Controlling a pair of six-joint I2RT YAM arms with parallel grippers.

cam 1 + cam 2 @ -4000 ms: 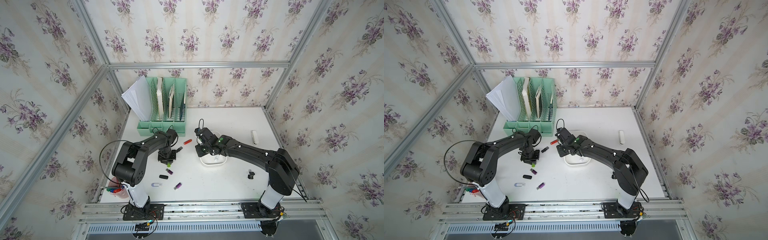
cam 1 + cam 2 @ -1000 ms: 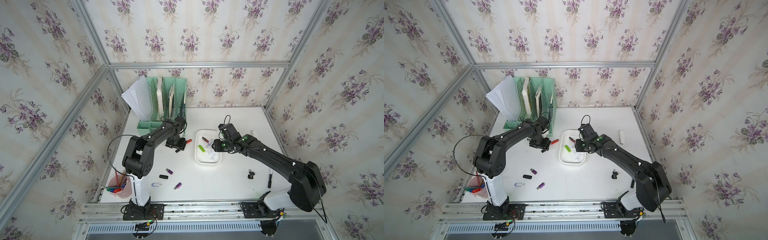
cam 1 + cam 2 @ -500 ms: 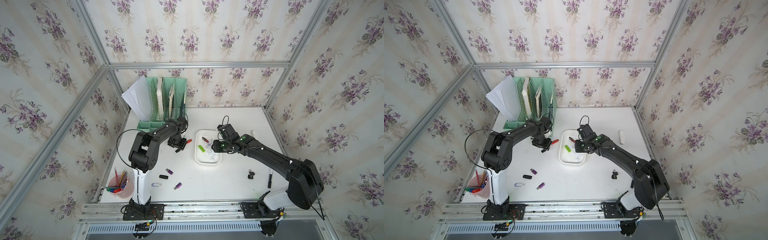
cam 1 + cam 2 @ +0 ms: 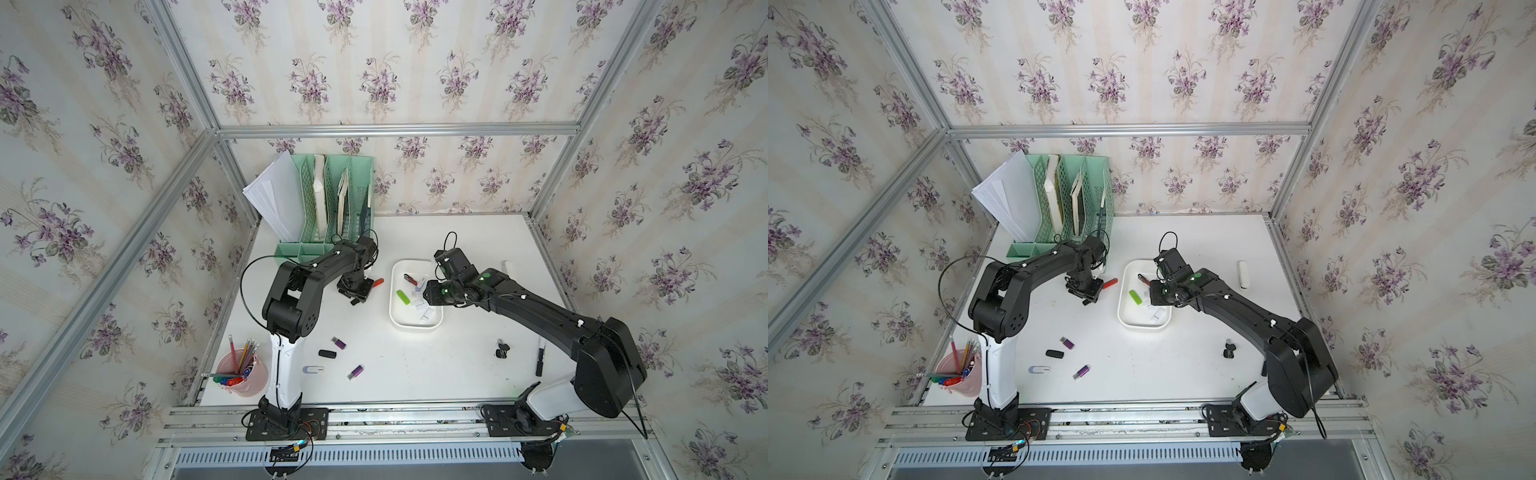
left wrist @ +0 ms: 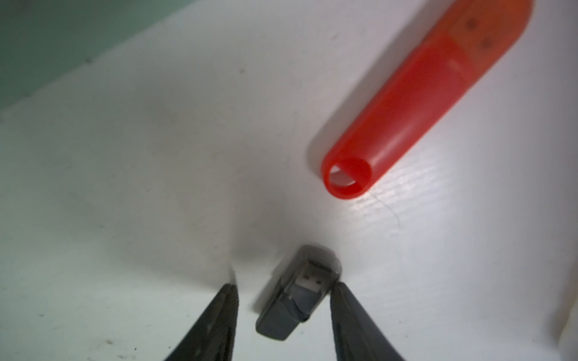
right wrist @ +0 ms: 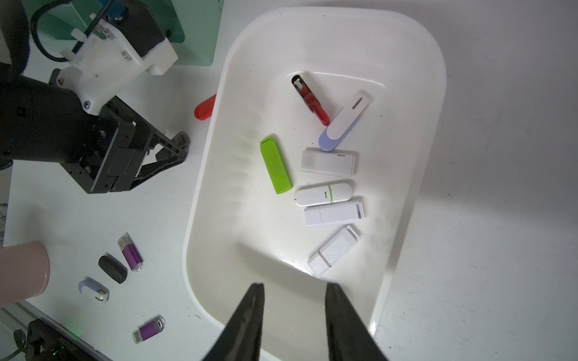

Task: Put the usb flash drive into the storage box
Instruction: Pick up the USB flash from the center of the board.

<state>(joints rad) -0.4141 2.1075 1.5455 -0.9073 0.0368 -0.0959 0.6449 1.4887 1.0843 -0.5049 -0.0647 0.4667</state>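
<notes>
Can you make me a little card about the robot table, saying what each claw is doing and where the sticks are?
Left gripper: open, jaws either side of a small dark drive on the table
Right gripper: open, empty, over the storage box
In the box: green drive and six more
Beside the box: red drive

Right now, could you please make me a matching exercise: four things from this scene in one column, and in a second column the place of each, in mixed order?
Things
1. green flash drive
2. orange-red flash drive
3. small grey flash drive
4. pink pen cup

Places
A. on the table, next to the base of the left arm
B. between the fingers of the left pincer
C. inside the storage box
D. on the table, just outside the storage box

Pairs: 1-C, 2-D, 3-B, 4-A
</notes>
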